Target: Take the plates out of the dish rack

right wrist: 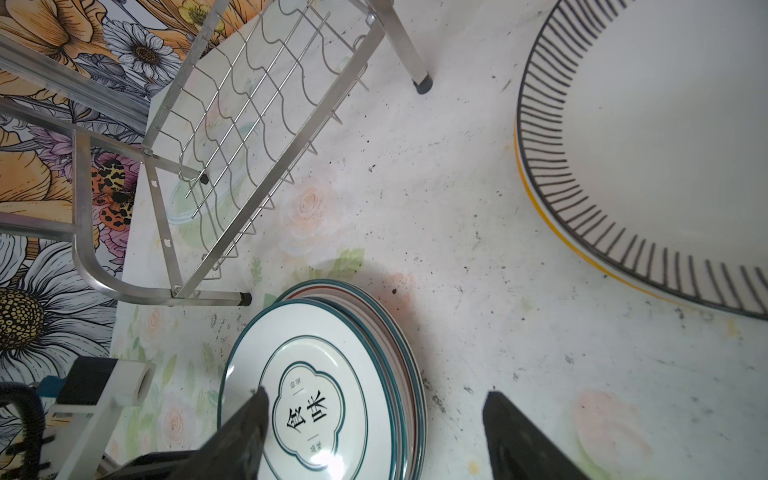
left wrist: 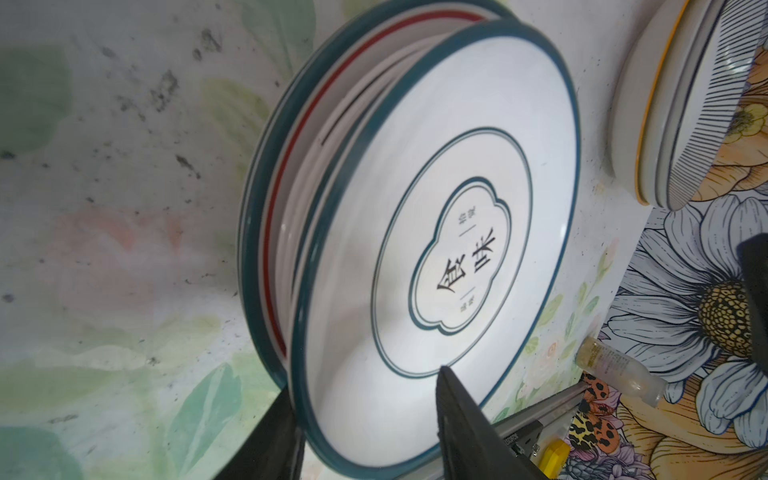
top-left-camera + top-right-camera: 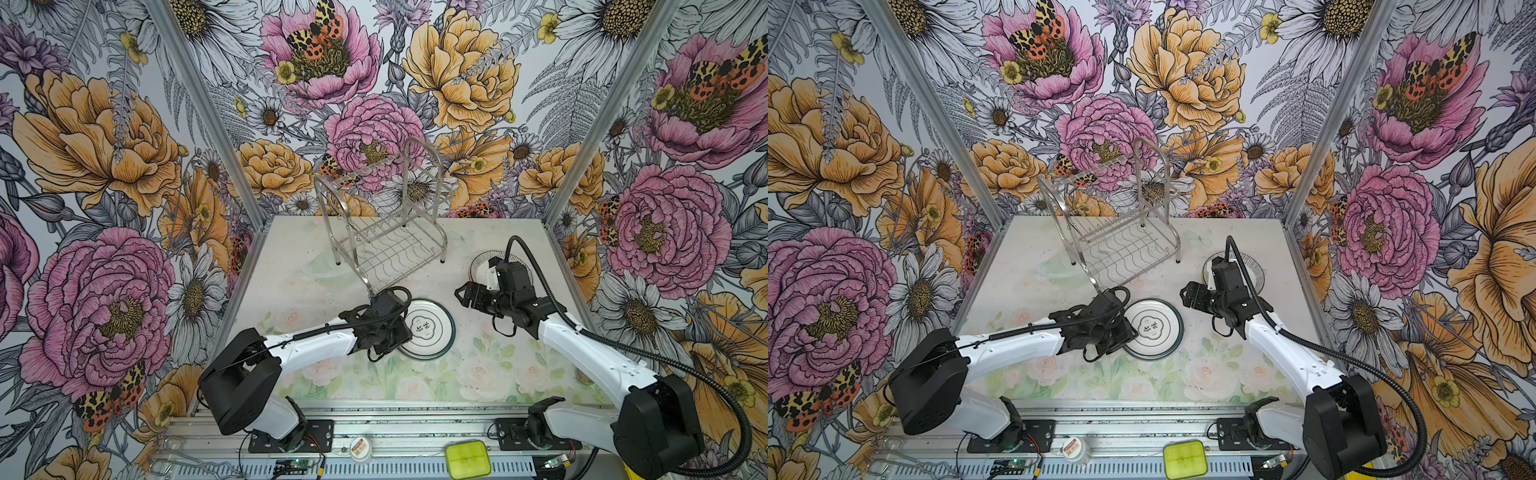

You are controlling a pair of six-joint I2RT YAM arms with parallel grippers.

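Observation:
The steel wire dish rack (image 3: pixel 386 232) (image 3: pixel 1121 232) (image 1: pixel 249 104) stands at the back of the table, and I see no plates in it. A stack of plates lies flat mid-table; its top plate (image 3: pixel 430 328) (image 3: pixel 1154 328) (image 2: pixel 461 253) (image 1: pixel 307 411) is white with a teal rim and a cloud emblem. My left gripper (image 3: pixel 409 332) (image 2: pixel 365 380) is open, its jaws straddling that plate's near rim with a gap. A second stack, topped by a plate with a striped rim (image 3: pixel 478 262) (image 1: pixel 648 145), lies to the right, partly hidden by the right arm. My right gripper (image 3: pixel 461 295) (image 1: pixel 376 392) hovers open and empty between the stacks.
A pale green pattern is printed on the table left of the rack. A yellow-green box (image 3: pixel 467 459) and a small round tin (image 3: pixel 360 449) sit on the front rail. A small bottle (image 2: pixel 619 370) lies at the table's edge. Flowered walls enclose three sides.

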